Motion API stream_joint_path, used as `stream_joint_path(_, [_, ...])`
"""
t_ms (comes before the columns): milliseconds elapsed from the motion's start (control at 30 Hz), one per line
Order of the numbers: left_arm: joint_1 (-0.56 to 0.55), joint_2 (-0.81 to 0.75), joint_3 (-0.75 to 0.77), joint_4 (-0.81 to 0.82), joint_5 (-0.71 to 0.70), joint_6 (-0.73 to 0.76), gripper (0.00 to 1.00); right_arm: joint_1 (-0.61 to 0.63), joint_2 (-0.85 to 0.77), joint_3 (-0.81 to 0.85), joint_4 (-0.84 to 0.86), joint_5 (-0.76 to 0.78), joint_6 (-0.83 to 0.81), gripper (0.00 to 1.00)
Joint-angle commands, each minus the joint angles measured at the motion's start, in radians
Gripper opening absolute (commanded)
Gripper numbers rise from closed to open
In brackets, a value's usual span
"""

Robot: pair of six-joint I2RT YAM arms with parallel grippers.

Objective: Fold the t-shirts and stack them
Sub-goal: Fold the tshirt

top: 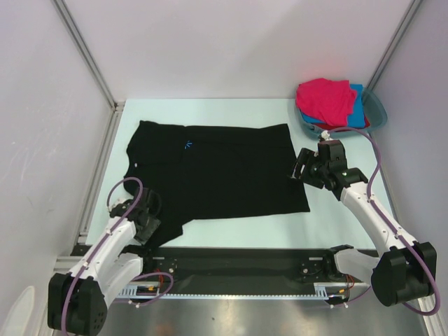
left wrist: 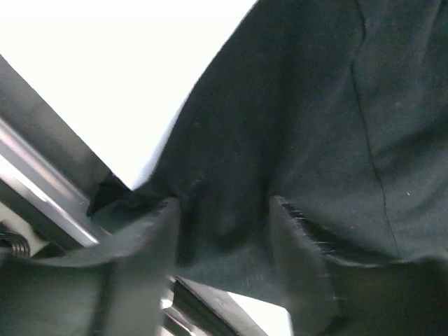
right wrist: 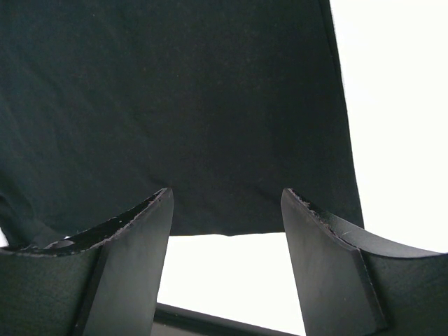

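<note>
Near the front-left corner of the bench [top: 336,220], saw left gripper [left wrist: 224,210] spread open over black t-shirt [top: 217,168]; right gripper [right wrist: 225,203] spread open too.

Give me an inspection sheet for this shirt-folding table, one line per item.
Surface: pale table, no stains seen.
Job's things: black t-shirt spread flat, bunched at its near-left corner; pink shirt and blue shirt heaped in the basin.
Clutter: teal basin at the far right corner.
Grippers: left gripper open, black cloth between its fingers; right gripper open, empty, at the black t-shirt's right edge.
Cables: purple cables loop along both arms.
Surroundings: white walls, metal frame posts.
</note>
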State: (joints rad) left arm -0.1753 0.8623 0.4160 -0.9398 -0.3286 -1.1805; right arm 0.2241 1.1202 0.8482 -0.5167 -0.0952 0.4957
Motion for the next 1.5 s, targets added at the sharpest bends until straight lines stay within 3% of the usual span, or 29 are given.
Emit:
stream_joint_path(0, [0.007, -0.016, -0.037, 0.090, 0.080, -0.036, 0.47, -0.003, -0.008, 0.015, 0.004, 0.000, -0.014, 0.69])
stream_joint_path(33, [0.007, -0.020, -0.033, 0.088, 0.080, -0.036, 0.37, -0.003, -0.007, 0.015, 0.004, 0.002, -0.013, 0.69])
stream_joint_path(67, [0.007, -0.026, -0.031, 0.087, 0.080, -0.034, 0.13, -0.003, -0.008, 0.014, 0.006, 0.002, -0.014, 0.69])
stream_joint_path(100, [0.007, -0.032, -0.028, 0.082, 0.079, -0.034, 0.01, -0.005, -0.008, 0.012, 0.006, 0.000, -0.014, 0.69])
stream_joint_path(500, [0.008, -0.072, 0.069, 0.021, 0.057, -0.005, 0.00, -0.005, 0.012, 0.008, 0.024, -0.009, -0.019, 0.69])
stream_joint_path(867, [0.007, -0.043, 0.265, -0.040, -0.021, 0.056, 0.01, -0.003, 0.047, 0.008, 0.041, -0.031, -0.020, 0.69])
stream_joint_path(1100, [0.014, 0.119, 0.322, 0.077, -0.043, 0.125, 0.03, -0.005, 0.073, 0.012, 0.050, -0.035, -0.028, 0.69])
stream_joint_path(1467, [0.082, 0.544, 0.526, 0.217, 0.016, 0.222, 0.02, -0.005, 0.156, 0.054, 0.055, -0.026, -0.042, 0.69])
